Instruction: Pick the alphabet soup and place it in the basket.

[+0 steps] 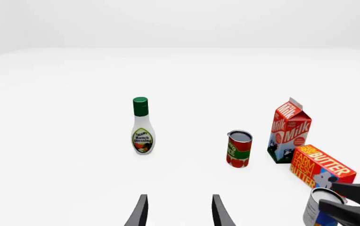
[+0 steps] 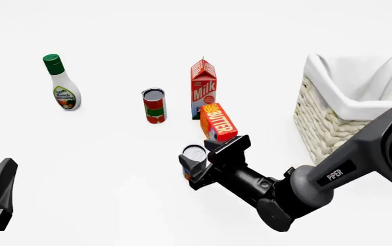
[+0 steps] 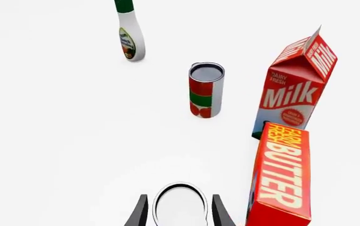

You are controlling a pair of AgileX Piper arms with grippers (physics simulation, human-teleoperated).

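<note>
The alphabet soup (image 2: 194, 153) is a small can with a silver-white top, standing upright on the table just in front of the butter box. My right gripper (image 2: 198, 166) straddles it, one finger on each side, jaws open with a thin gap to the can. In the right wrist view the alphabet soup top (image 3: 180, 203) sits between the two fingers (image 3: 140, 213). The alphabet soup (image 1: 318, 207) and the right gripper's dark fingers (image 1: 356, 190) also appear in the left wrist view. The cream wicker basket (image 2: 333, 128) with white lining stands at the right. My left gripper (image 1: 178, 213) is open and holds nothing, far left and near.
An orange butter box (image 2: 218, 122) leans right behind the can, with a red milk carton (image 2: 203, 88) behind that. A red-and-green can (image 2: 154, 105) stands left of the milk. A ranch dressing bottle (image 2: 62, 84) is at the far left.
</note>
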